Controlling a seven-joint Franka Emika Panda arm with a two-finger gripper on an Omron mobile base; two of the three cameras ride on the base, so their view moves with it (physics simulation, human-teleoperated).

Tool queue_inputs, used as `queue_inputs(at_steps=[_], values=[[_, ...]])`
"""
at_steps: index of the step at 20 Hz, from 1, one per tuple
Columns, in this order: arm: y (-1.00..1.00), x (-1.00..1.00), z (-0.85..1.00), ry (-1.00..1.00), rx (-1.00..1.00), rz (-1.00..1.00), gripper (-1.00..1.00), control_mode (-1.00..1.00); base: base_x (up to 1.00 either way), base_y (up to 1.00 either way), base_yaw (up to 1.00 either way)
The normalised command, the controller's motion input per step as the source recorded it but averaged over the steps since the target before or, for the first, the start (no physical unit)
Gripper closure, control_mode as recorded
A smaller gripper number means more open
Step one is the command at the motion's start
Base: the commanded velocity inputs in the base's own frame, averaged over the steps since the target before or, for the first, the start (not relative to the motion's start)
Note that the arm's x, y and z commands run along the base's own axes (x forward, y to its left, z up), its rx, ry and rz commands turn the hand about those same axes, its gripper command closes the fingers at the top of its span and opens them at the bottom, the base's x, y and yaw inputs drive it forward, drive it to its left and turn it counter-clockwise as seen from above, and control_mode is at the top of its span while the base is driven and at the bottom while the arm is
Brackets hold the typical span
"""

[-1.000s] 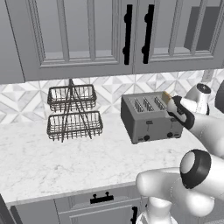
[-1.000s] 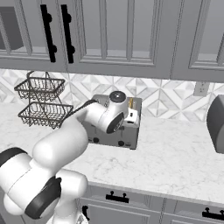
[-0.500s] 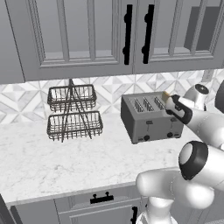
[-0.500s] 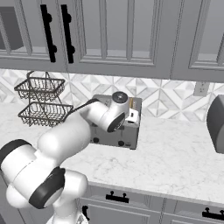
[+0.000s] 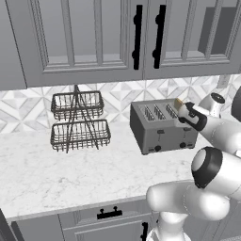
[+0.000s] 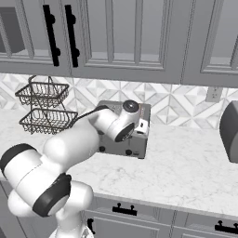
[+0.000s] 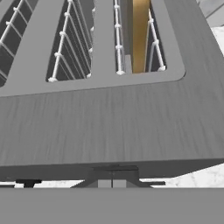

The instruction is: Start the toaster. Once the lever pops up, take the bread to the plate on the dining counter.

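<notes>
The boxy grey metal four-slot toaster sits where it was on the white marble wall counter, right of the two-tier black wire basket rack. The thin tan bread slice stands upright in its right-hand slot. The white arm's two-finger gripper, pinched fully closed and empty, has barely shifted over the last second, hovering at the toaster's top right front edge above the levers.
</notes>
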Motion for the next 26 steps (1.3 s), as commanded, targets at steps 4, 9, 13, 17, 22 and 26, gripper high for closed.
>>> queue_inputs(at_steps=[4,9,13,17,22,26], values=[[0.0,0.06,-0.06,0.0,0.03,0.0,1.0,-1.0,0.0,0.0,0.0],[0.0,0.06,-0.06,0.0,0.03,0.0,1.0,-1.0,0.0,0.0,0.0],[0.0,0.0,-0.27,0.01,0.0,0.0,1.0,-1.0,0.0,0.0,0.0],[0.0,0.0,-0.32,0.01,0.01,0.0,1.0,-1.0,0.0,0.0,0.0],[0.0,0.0,-0.46,0.02,0.0,0.0,1.0,-1.0,0.0,0.0,0.0],[0.05,0.0,-0.56,0.02,0.0,0.0,1.0,-1.0,0.0,0.0,0.0]])
